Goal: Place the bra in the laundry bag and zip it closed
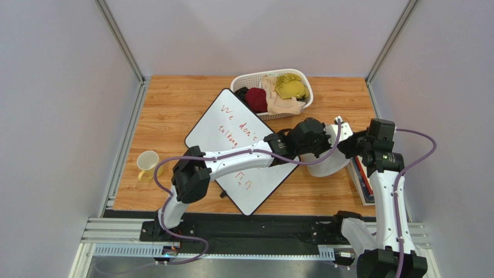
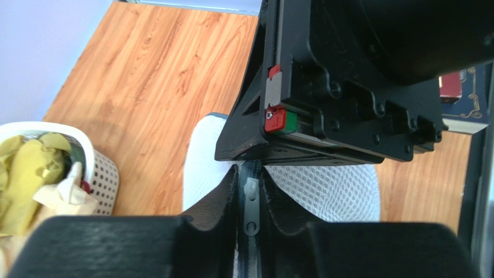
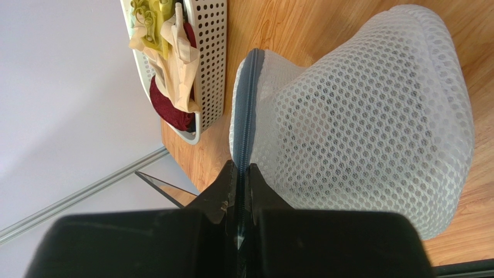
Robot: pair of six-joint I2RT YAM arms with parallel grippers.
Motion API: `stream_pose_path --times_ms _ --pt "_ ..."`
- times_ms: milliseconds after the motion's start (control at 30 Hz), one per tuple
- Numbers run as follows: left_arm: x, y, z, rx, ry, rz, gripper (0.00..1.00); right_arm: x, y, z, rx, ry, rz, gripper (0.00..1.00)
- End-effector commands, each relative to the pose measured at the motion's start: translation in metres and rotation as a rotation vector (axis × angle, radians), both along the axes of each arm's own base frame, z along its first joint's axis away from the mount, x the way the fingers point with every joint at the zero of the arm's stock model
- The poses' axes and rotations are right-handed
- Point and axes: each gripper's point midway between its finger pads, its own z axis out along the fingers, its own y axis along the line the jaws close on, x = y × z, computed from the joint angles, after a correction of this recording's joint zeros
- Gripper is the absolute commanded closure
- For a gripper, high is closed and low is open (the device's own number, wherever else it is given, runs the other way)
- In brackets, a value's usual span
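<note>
The laundry bag is a white mesh dome held up over the table at the right, between both grippers. In the right wrist view its mesh bulges and its grey zipper band runs straight into my right gripper, which is shut on the band. In the left wrist view my left gripper is shut on the zipper band, with the grey pull tab between its fingers. My right gripper's black body hangs just beyond it. In the top view my left gripper and my right gripper meet over the bag. The bra is hidden.
A white slotted basket at the back holds a yellow garment, a dark red one and a beige one. A whiteboard lies under my left arm. A yellow cup stands at the left. Books lie by the right edge.
</note>
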Motion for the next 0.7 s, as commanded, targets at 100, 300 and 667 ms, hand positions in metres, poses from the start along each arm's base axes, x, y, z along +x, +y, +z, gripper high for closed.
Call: stream_pose_path --times_ms 100,300,667 --pt "-0.010 0.000 0.071 -0.134 -0.099 -0.041 0.97 0.002 0.003 0.003 -0.019 -0.025 0.040 1.00" --pt "-0.013 0.014 0.063 -0.100 -0.113 -0.040 1.00 0.008 0.002 0.009 -0.071 -0.052 0.079 1.00" --pt "-0.035 0.041 0.019 -0.012 -0.029 -0.087 1.00 0.047 -0.010 0.042 -0.248 -0.148 0.218 1.00"
